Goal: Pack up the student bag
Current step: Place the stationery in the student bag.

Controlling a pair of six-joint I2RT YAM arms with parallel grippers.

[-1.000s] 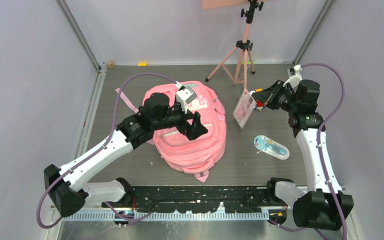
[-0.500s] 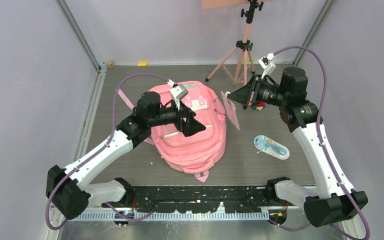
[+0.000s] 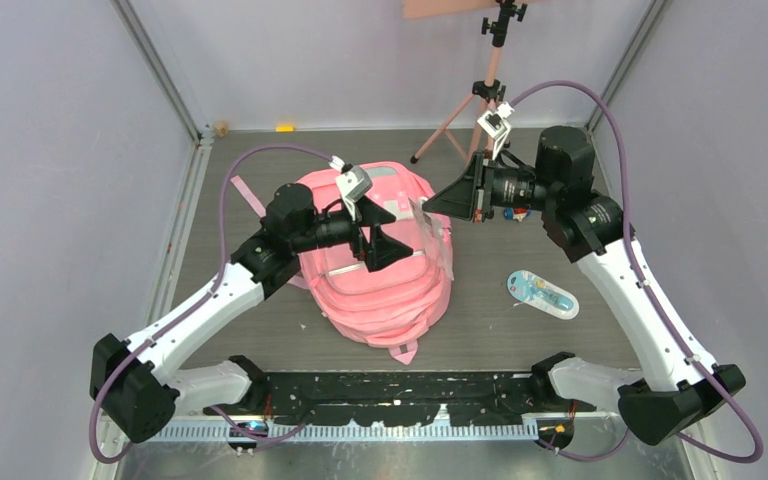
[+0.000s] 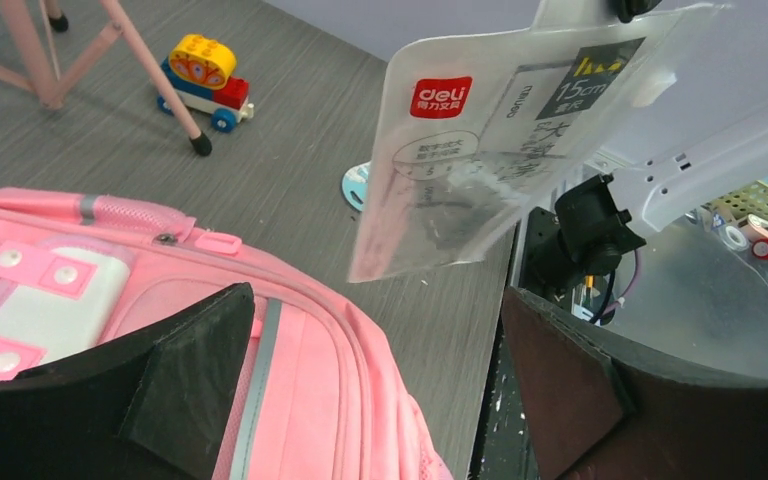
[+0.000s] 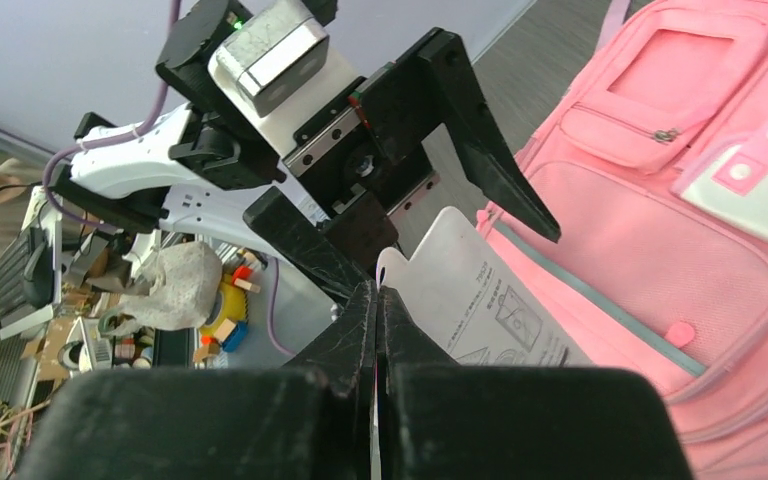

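The pink student bag (image 3: 385, 285) lies flat at the table's middle, front pockets and white patch up. It also shows in the left wrist view (image 4: 300, 390) and the right wrist view (image 5: 690, 220). My right gripper (image 3: 426, 211) is shut on the top edge of a flat clear stationery packet (image 3: 433, 233) with a red Deli label (image 4: 480, 150). The packet hangs above the bag's right upper edge (image 5: 480, 300), pinched in the right gripper (image 5: 377, 292). My left gripper (image 3: 392, 230) is open and empty just above the bag, facing the packet (image 4: 375, 295).
A pink tripod (image 3: 485, 95) stands at the back. A blister pack with a blue item (image 3: 542, 293) lies on the table to the right of the bag. A small toy car (image 4: 206, 70) sits near the tripod's foot. Enclosure walls stand on both sides.
My right arm has swung left, carrying the packet from the right of the table to over the bag's right edge. My left gripper has drawn back slightly, staying open.
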